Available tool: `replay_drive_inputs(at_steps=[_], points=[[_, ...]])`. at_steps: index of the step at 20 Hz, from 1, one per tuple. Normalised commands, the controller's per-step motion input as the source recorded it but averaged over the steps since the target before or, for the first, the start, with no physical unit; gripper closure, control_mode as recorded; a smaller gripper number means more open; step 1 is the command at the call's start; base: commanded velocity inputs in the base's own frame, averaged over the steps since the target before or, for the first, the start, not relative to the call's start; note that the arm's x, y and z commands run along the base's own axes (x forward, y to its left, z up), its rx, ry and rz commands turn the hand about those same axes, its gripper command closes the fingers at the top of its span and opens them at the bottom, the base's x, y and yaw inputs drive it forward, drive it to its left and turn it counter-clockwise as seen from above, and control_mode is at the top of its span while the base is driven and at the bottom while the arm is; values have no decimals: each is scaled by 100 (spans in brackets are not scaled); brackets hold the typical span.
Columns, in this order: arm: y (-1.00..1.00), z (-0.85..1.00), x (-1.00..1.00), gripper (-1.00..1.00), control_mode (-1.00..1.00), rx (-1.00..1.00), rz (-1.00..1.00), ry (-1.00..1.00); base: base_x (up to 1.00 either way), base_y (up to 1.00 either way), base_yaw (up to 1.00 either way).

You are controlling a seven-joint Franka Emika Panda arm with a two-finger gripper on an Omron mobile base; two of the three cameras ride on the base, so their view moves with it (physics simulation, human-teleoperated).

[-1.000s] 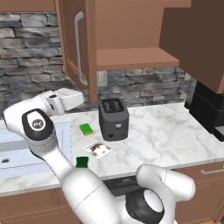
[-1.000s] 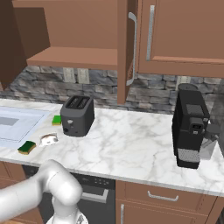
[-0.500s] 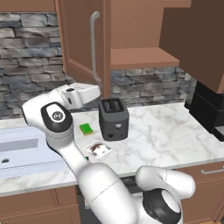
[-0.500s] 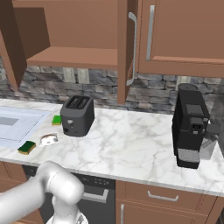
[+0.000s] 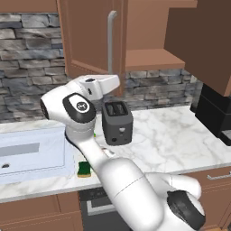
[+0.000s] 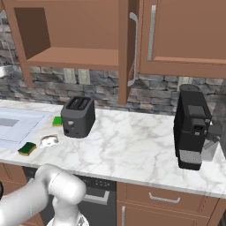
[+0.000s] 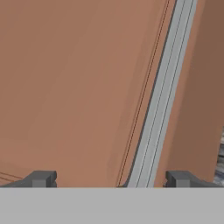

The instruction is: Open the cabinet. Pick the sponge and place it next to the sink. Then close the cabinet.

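The sponge (image 5: 84,169) now lies on the worktop's front edge beside the sink (image 5: 31,153), and the gripper (image 7: 111,179), jaws spread, has swung up to the cabinet (image 5: 90,40) door handle (image 7: 159,96): closing remains

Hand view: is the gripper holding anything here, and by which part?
Nothing is held. The gripper is open, its fingertips apart on either side of the cabinet door's silver bar handle, not clamped on it.

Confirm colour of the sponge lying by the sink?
Dark green top, orange-brown layer beneath. The sponge shows best in the right base view, beside the sink.
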Motion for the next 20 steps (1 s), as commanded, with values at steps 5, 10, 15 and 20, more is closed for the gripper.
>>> replay_drive_inputs(at_steps=[5,10,15,20], points=[[-41,4,12,-100,-100,0,3,0,0,0,0],[-35,0,18,-100,-100,0,2,0,0,0,0],[-26,2,25,-100,-100,0,4,0,0,0,0],[-15,5,32,-100,-100,0,0,0,0,0,0]])
